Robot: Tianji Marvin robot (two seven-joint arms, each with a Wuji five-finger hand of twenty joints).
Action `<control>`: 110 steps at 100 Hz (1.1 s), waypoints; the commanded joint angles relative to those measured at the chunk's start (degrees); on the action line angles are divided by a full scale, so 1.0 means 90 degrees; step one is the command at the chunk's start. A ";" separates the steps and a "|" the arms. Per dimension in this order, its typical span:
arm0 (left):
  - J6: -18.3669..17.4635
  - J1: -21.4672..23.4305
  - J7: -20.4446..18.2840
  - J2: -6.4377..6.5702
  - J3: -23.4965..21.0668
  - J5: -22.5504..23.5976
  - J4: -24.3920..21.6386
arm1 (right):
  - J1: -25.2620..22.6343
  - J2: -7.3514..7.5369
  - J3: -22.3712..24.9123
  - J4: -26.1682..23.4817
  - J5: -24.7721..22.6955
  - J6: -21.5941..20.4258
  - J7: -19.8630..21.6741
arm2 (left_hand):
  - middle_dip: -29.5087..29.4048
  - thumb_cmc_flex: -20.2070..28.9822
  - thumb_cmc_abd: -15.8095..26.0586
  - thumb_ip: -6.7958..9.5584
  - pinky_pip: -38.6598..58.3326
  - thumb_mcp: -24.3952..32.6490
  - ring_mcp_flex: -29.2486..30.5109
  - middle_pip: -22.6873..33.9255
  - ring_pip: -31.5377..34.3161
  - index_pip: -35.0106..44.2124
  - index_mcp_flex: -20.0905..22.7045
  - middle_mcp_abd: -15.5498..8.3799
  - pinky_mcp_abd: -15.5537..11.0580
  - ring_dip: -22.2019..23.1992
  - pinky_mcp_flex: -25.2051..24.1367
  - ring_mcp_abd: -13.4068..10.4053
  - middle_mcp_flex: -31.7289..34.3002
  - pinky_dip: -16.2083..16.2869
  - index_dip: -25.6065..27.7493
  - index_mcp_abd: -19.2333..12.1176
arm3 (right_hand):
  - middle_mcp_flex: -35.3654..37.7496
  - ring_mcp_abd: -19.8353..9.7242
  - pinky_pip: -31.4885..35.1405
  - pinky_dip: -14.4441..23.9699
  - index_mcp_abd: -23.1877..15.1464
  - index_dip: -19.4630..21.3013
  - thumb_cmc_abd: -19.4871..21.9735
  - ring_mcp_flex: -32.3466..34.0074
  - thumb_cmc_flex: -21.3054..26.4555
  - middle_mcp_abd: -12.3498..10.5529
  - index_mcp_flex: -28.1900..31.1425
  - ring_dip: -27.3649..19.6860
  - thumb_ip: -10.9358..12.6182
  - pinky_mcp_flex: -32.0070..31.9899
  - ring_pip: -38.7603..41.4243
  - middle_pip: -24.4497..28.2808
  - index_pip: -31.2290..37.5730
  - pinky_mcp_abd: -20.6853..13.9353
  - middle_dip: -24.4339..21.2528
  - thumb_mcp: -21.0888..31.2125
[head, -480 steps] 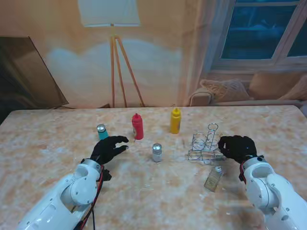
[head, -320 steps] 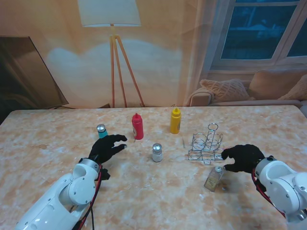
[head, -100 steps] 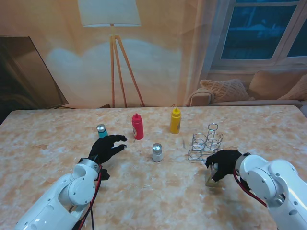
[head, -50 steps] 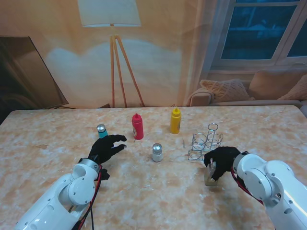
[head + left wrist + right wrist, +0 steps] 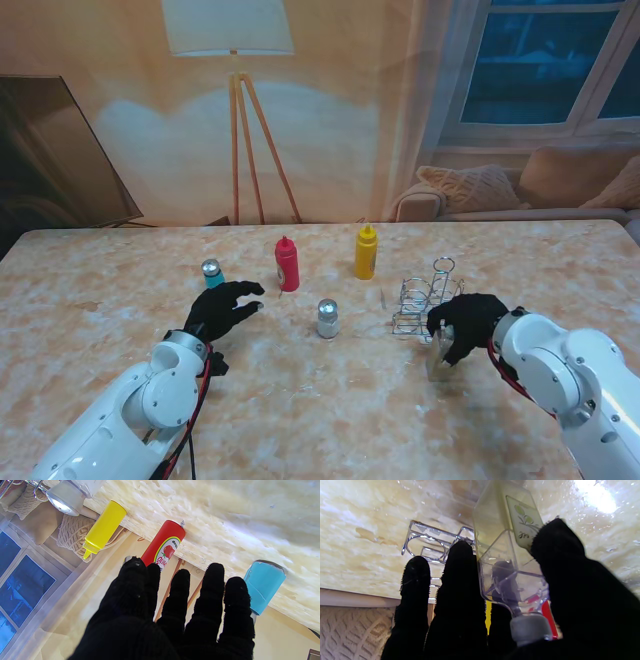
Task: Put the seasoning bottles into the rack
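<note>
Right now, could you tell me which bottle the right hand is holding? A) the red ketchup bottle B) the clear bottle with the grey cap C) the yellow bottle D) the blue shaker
B: in the right wrist view the right hand has its fingers wrapped around the clear bottle, near the wire rack; the other bottles stand untouched.

A glossy, marble-patterned table top [image 5: 120,290] is seen. The rack [image 5: 428,296] is made of bright bare wire. The oil bottle [image 5: 506,552] is of clear, smooth plastic or glass with a paper label. Both hands [image 5: 172,615] [image 5: 480,610] are covered in matt black fuzzy cloth.
</note>
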 commanded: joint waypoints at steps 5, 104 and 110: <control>0.0008 0.0020 -0.0095 -0.0009 0.0005 -0.0007 -0.0028 | 0.0059 -0.0050 0.0011 -0.0058 -0.0037 -0.0074 -0.0089 | 0.0058 -0.0064 -0.0048 0.0030 0.0001 0.0136 0.0056 0.0038 0.0090 0.0092 0.0072 -0.0003 0.0061 0.0161 -0.0046 0.0015 0.0107 -0.0007 0.0042 -0.0031 | 0.0708 -0.0151 0.0146 0.0143 -0.1453 0.0410 0.0588 0.0219 0.0996 -0.0703 0.0821 0.0075 0.0159 0.0111 0.0157 0.0768 0.1995 -0.0085 0.0473 0.0689; 0.0000 0.0029 -0.0082 -0.0014 0.0001 -0.0027 -0.0033 | -0.0007 -0.0218 -0.0275 0.0441 -0.0968 0.0357 -0.2178 | 0.0058 -0.0152 -0.0012 -0.0008 -0.0009 0.0275 0.0045 0.0029 0.0082 0.0078 0.0058 0.0002 0.0063 0.0163 -0.0055 0.0027 0.0113 -0.0001 0.0041 -0.0049 | 0.0722 -0.0212 0.0261 0.0183 -0.1631 0.0467 0.0345 0.0255 0.0747 -0.0777 0.0891 0.0126 0.0129 0.0140 0.0572 0.1053 0.2269 -0.0031 0.0439 0.1066; 0.0004 0.0025 -0.0086 -0.0014 0.0005 -0.0029 -0.0030 | 0.0007 -0.0226 -0.0314 0.0492 -0.0999 0.0409 -0.2319 | 0.0059 -0.0156 -0.0008 -0.0009 -0.0007 0.0279 0.0048 0.0028 0.0083 0.0076 0.0055 -0.0002 0.0061 0.0163 -0.0055 0.0020 0.0108 0.0001 0.0040 -0.0045 | 0.0701 -0.0205 0.0250 0.0177 -0.1635 0.0474 0.0351 0.0245 0.0746 -0.0787 0.0868 0.0142 0.0130 0.0120 0.0592 0.1070 0.2289 -0.0023 0.0444 0.1072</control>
